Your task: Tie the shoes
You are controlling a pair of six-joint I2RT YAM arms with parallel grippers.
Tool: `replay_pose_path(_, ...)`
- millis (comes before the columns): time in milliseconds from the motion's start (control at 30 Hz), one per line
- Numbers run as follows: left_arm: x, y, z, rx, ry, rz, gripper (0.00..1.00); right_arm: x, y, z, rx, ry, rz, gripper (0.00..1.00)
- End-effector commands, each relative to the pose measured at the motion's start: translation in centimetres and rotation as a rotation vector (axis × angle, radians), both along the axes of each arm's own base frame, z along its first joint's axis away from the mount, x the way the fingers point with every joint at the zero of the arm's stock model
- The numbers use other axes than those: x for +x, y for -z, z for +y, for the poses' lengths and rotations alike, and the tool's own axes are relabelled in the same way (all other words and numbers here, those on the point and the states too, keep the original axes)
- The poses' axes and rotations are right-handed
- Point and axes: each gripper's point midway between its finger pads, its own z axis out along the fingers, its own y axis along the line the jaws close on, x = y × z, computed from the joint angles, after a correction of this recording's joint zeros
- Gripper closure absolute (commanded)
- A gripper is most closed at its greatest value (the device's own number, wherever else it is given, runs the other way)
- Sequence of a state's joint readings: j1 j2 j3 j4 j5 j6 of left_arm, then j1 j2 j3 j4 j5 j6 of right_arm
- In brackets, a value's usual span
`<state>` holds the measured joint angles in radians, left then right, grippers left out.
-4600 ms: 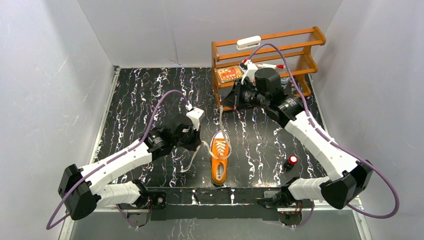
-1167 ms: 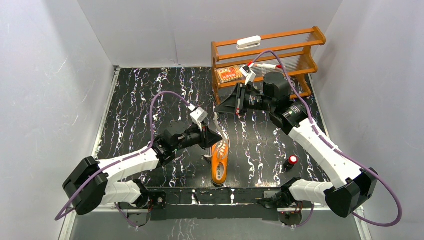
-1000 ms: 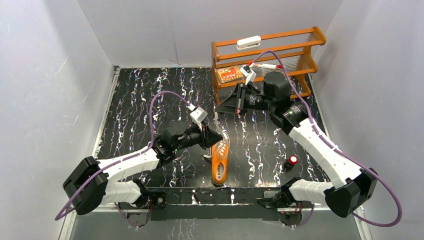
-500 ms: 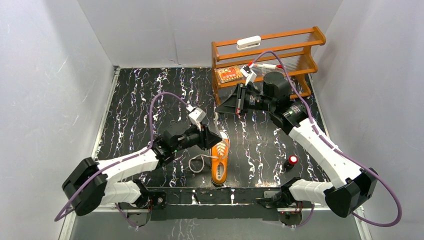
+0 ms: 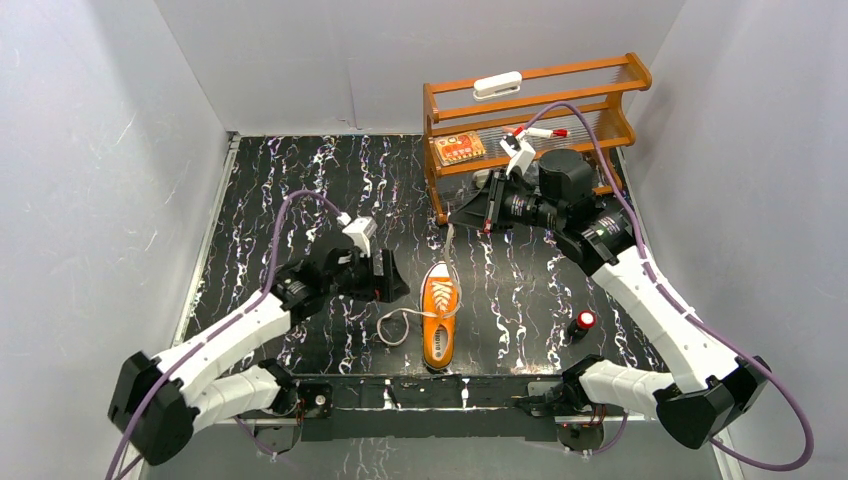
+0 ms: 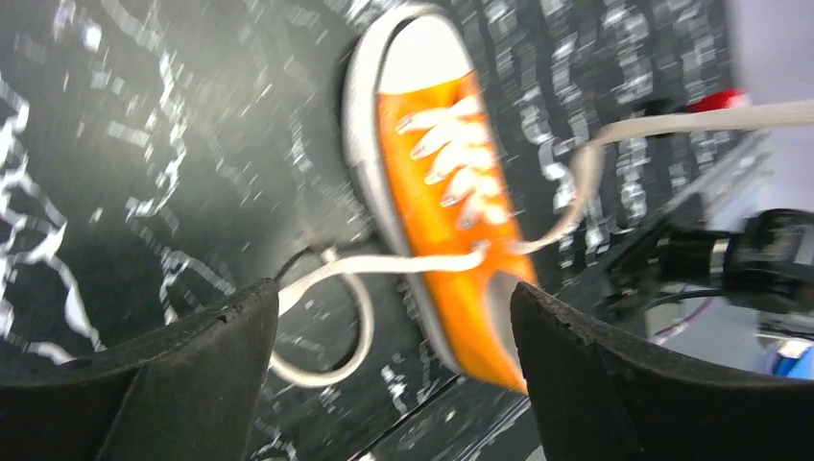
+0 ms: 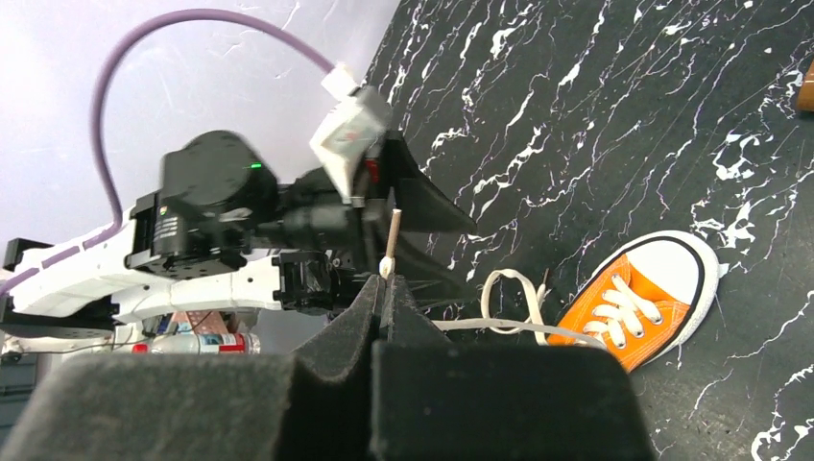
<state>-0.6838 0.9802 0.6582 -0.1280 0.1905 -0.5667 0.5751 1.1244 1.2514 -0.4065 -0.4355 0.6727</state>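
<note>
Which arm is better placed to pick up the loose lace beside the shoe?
Left. The left gripper is open and close to the loose lace, left of the shoe. The right gripper is shut on the other lace, farther back.

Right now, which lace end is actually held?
The lace running up from the sneaker to the shut right gripper; the other lace lies looped on the table by the open left gripper.

Black white-veined tabletop (image 5: 300, 180); pale grey walls (image 5: 300, 60) on three sides; orange-brown wooden rack (image 5: 590, 70) at the back, just right of centre.
</note>
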Motion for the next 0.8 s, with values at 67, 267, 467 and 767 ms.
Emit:
replay_pose_path(67, -2.0, 6.6, 3.1, 0.31, 0.076, 0.265, 0.24, 0.4, -2.3, -0.2, 0.022, 0.007, -0.072, 1.0)
replay_pose_path(267, 0.1, 7.6, 1.7, 0.369, 0.295, 0.084, 0.41, 0.7, -2.6, -0.2, 0.028, 0.008, -0.076, 1.0)
replay_pose_path(467, -0.1, 9.6, 0.6, 0.352, 0.416, 0.056, 0.45, 0.6, -3.2, -0.1, 0.04, 0.007, -0.08, 1.0)
replay_pose_path(767, -0.9, 12.1, 1.2, 0.369, 0.412, 0.096, 0.46, 0.6, -3.2, -0.4, 0.039, 0.017, -0.077, 1.0)
